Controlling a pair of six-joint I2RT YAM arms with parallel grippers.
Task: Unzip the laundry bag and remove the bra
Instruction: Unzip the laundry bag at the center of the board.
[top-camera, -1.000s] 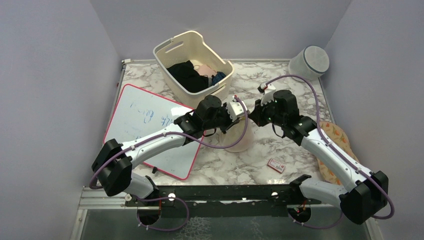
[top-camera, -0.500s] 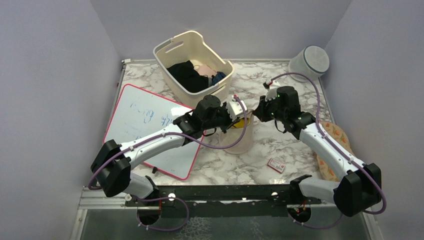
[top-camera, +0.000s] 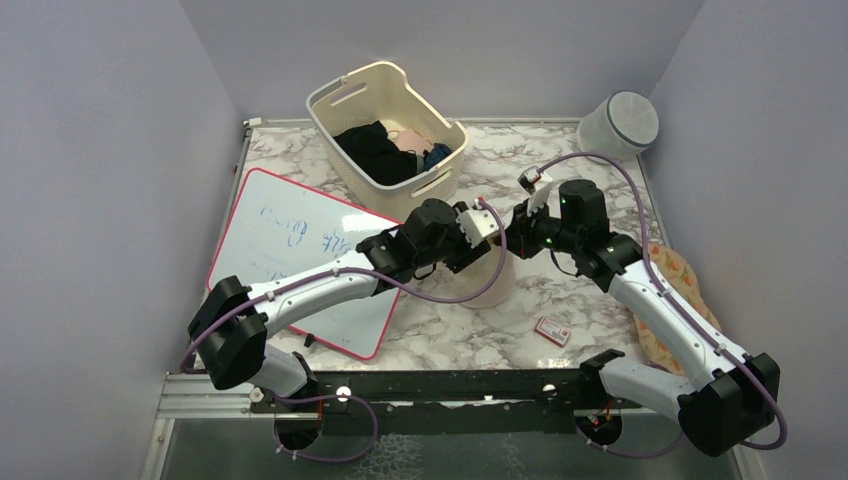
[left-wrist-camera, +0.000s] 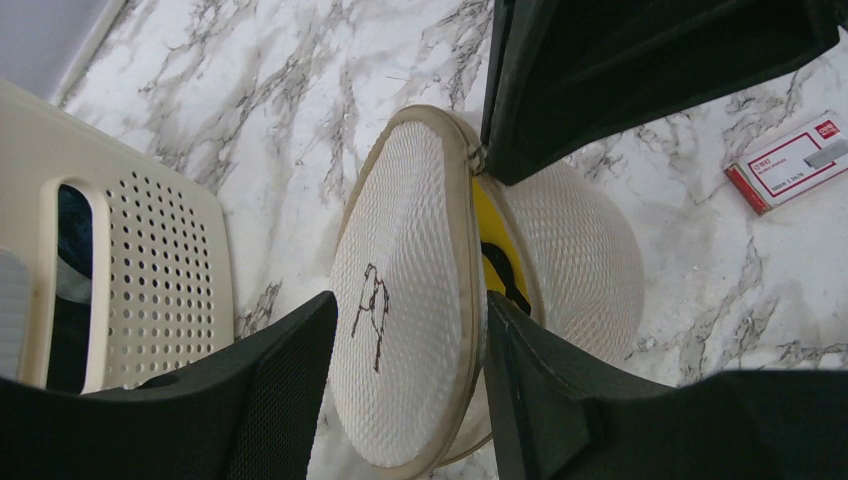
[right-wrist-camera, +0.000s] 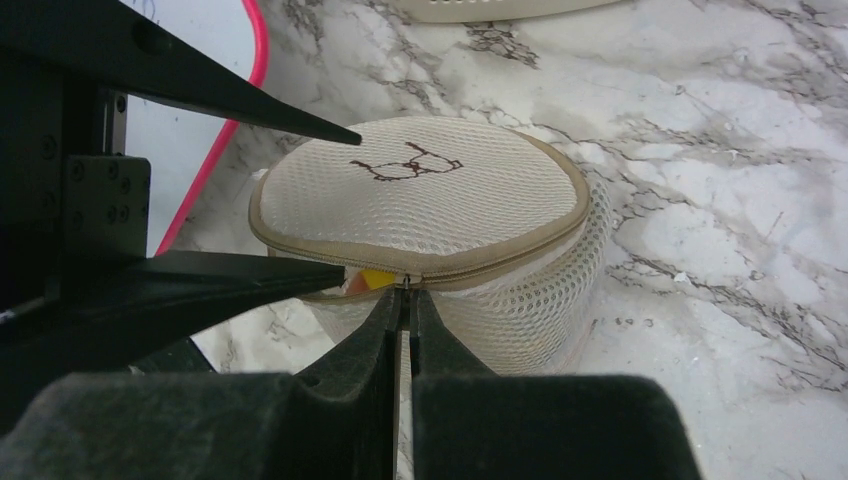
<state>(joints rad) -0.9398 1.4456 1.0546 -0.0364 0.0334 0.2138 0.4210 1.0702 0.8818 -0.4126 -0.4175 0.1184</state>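
Note:
The laundry bag, a squat cream mesh drum with a dark bra outline on its lid, stands at mid-table. It is mostly hidden under both grippers in the top view. Its zipper is partly open and something yellow with a black strap shows in the gap. My right gripper is shut on the zipper pull at the right side. My left gripper is open and straddles the lid, one finger above it and one at the gap.
A cream slotted basket with dark clothes stands behind the bag. A red-edged whiteboard lies at the left. A white-grey cylinder is at the back right. A small red-and-white box and a patterned cloth lie at the right.
My left gripper has opened over the bag. My right gripper moved only a little at the bag's side. The yellow in the gap is now covered in the top view.

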